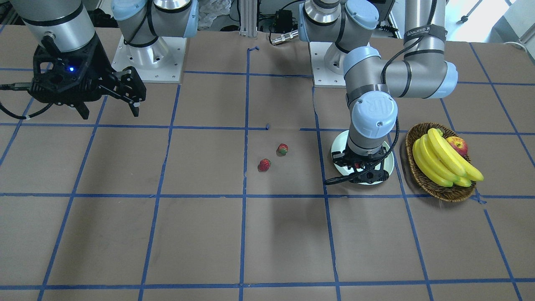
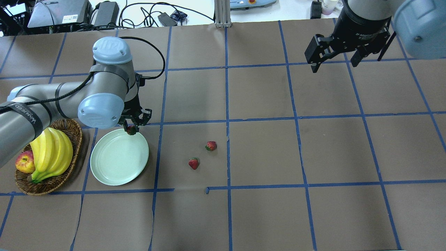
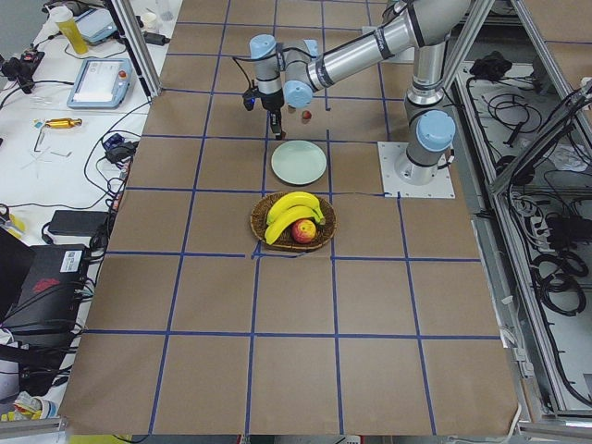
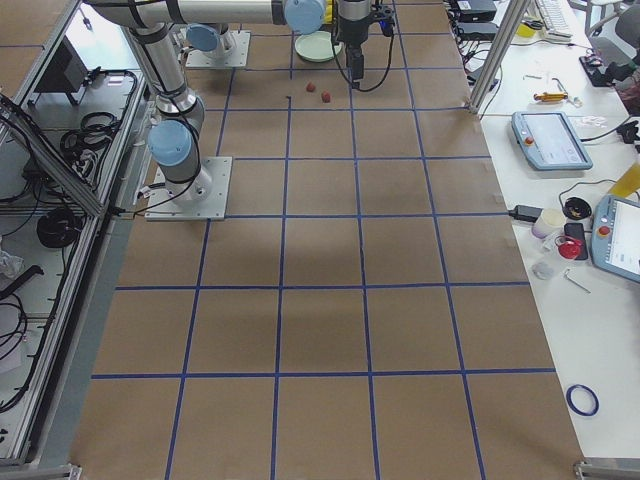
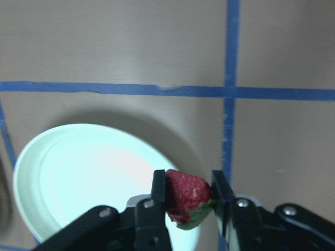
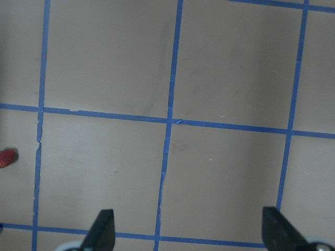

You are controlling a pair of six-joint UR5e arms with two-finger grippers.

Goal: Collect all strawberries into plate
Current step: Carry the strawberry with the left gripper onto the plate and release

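**One strawberry held over the plate's edge, two left on the table**

The table (image 2: 313, 157), covered in brown paper with a blue tape grid, carries everything. The left arm (image 2: 104, 87) reaches out over its own side, because that is where the plate sits. The right arm (image 2: 369, 21) hangs back high over the far side, well apart from the fruit, which leaves the other arm room to work. A wicker basket (image 2: 75, 132) of bananas (image 2: 52, 150) with an apple (image 2: 24, 162) stands just beside the plate and has no part in the task.

The plate (image 2: 118, 160) is round, shallow, pale mint green and glossy, and nothing lies in it yet.

The left gripper (image 2: 132, 126) points straight down with its jaws drawn in narrow on one strawberry (image 5: 186, 201), gripping it by the sides so it can drop cleanly. In the wrist view the berry hangs over the plate's rim on the side away from the robot. It may sit only barely inside the edge, and the angle is too poor to be sure. A small move toward the plate's middle before letting go looks sensible.

The right gripper (image 2: 334, 64) has its jaws spread wide and holds nothing.

The held berry is deep red and seeded, with its green cap turned downward. The other two strawberries (image 2: 211, 145) (image 2: 193, 163) lie close together but apart on bare paper, near the table's middle, between the two arms. By this count the task is about a third done at best.
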